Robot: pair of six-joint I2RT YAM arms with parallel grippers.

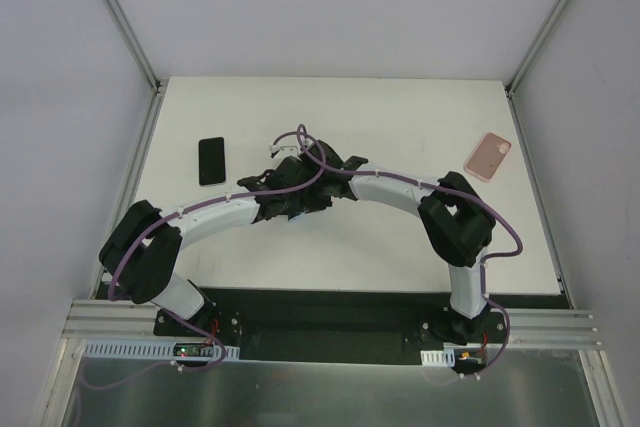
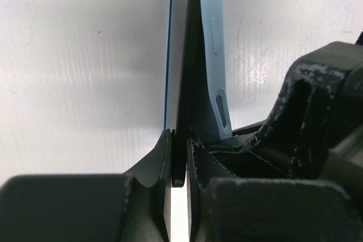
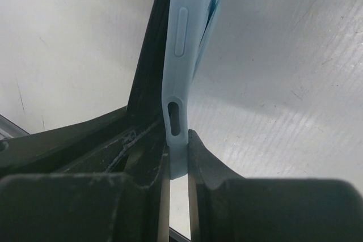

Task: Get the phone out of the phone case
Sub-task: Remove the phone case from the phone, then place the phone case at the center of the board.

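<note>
The white counter fills the middle of the top view. Over its middle, the left arm and right arm bend inward and meet wrist to wrist, well apart from anything lying on the surface.

Between them, held on edge above the counter, are the phone and its pale blue case. The case is partly peeled off. It splays away from the phone near the grip and sits close to it further out, leaving a dark wedge of gap.

The left jaws are closed tight on the thin edge of the phone. The right jaws are pinched on the rim of the case, just below its slot cut-out, with the dark phone beside it.

A second phone, black, lies flat at the left of the counter. A pink case lies near the right edge.
</note>
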